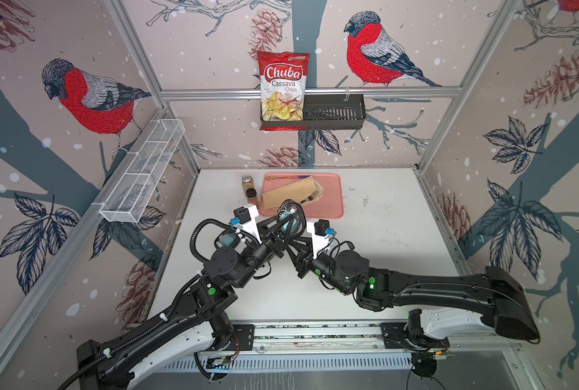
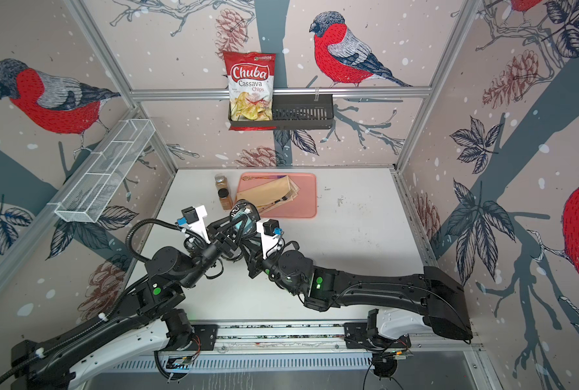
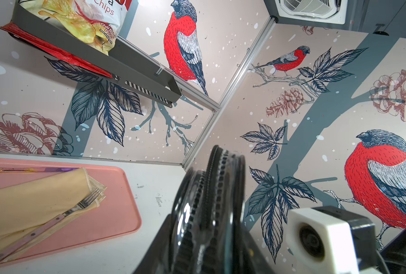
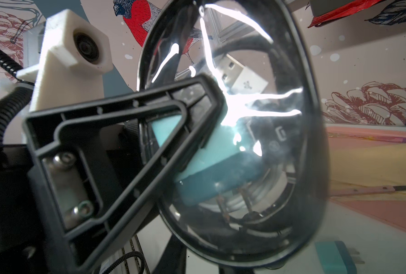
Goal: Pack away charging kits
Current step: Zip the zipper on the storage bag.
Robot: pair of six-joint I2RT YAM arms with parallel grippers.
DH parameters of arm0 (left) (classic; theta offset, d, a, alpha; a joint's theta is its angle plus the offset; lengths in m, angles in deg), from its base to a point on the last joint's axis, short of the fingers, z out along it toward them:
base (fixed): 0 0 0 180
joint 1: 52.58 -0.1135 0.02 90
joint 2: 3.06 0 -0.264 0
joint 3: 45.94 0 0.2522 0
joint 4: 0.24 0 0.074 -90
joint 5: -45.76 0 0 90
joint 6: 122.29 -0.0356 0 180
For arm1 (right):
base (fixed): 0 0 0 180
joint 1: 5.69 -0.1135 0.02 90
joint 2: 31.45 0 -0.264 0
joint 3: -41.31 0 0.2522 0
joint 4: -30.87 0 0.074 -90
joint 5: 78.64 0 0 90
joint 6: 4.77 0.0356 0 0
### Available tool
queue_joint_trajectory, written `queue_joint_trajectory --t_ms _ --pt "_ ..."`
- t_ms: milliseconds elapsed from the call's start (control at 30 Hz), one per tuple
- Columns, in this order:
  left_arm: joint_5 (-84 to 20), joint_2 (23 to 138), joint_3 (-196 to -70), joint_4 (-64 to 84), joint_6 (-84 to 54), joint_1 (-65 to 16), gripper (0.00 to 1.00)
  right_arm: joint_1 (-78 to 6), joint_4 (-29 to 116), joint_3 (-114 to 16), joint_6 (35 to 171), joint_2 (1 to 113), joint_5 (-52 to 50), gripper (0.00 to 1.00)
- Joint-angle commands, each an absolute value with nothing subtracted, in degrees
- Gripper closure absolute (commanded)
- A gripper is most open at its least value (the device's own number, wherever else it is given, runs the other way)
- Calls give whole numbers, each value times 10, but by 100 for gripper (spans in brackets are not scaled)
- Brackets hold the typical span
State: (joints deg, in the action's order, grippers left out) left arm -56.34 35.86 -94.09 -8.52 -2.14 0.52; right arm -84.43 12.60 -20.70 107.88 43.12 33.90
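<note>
Packing looks partway done. Left gripper [image 1: 279, 225] clamps an upright oval case [image 1: 290, 216] above mid-table, with a teal adapter [image 4: 221, 170] and white USB cable [image 4: 242, 76] inside. Right gripper [image 1: 296, 238] sits at its 5 o'clock edge; I cannot tell its grip. A second case [image 1: 227, 239], showing teal, lies toward 8 o'clock. One loose adapter [image 4: 334, 259] is still unpacked.

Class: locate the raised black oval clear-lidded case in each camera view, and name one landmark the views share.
Top view: case at centre, overlapping the pink tray's near edge.
Top view: case left of centre, at the same tray edge.
Left wrist: case edge-on, bottom middle.
Right wrist: case fills the centre, clear lid facing the camera.
Shared landmark: the pink tray.
</note>
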Motion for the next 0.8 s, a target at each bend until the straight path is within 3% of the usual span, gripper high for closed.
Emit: queue_joint_trajectory --t_ms 0,33,333,767 --pt "-561 357 -940 -115 -16 6 100 -844 119 -219 1084 437 337 93" --pt "-563 356 -939 -112 -16 6 100 -844 123 -219 1085 437 342 100" --pt "-634 331 -947 -60 3 6 100 -834 126 -175 1100 415 375 100" --pt "-573 285 -927 -39 37 7 100 -822 156 -159 1086 371 397 100"
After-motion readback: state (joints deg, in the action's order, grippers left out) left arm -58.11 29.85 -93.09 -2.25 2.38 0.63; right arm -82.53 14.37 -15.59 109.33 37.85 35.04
